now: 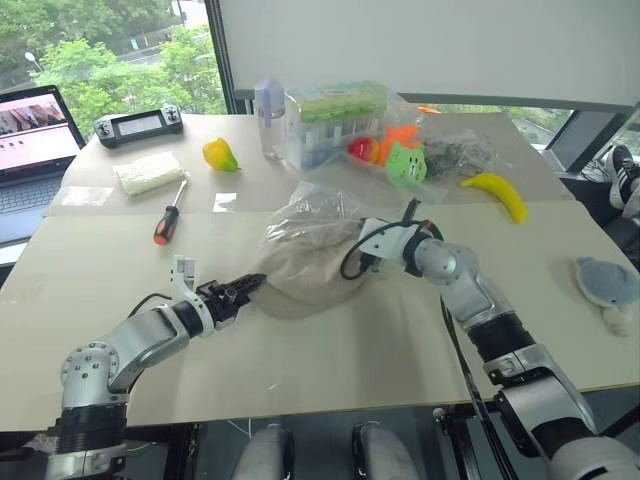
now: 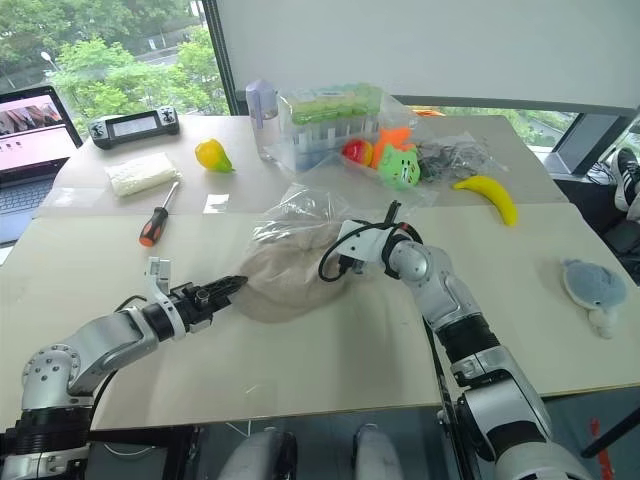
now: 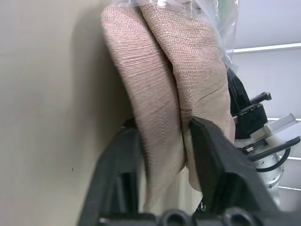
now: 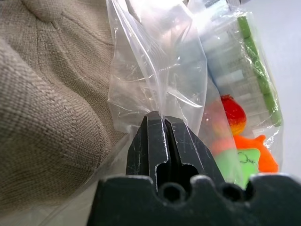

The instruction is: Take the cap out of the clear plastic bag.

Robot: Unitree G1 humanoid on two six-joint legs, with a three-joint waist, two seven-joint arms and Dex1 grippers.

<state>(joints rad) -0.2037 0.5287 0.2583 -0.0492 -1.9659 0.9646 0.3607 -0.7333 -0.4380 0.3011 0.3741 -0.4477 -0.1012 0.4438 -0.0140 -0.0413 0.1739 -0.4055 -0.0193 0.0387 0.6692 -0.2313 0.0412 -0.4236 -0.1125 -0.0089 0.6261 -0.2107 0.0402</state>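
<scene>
Our left claw (image 3: 162, 141) is closing on the cap's (image 1: 310, 270) edge; our right claw (image 4: 163, 136), clamped on the bag (image 4: 155, 70), hides the cap's far side.

No legible txt anywhere — laptop screen (image 1: 35, 128) & handheld controller (image 1: 139, 124) display both unreadable.

You are looking at a scene lit brightly and evenly by daylight coming in through the windows (image 1: 110, 60) behind the table (image 1: 330, 340), so objects are casting only faint, soft shadows on its pale top. The clear plastic bag (image 4: 155, 66) is catching white glare along its creases in the right wrist view, and the coloured things behind it are sitting out of focus. In the left wrist view the black fingers (image 3: 221, 165) are appearing dark and slightly soft up close, while the cap (image 3: 155, 84) weave is showing sharply.
</scene>
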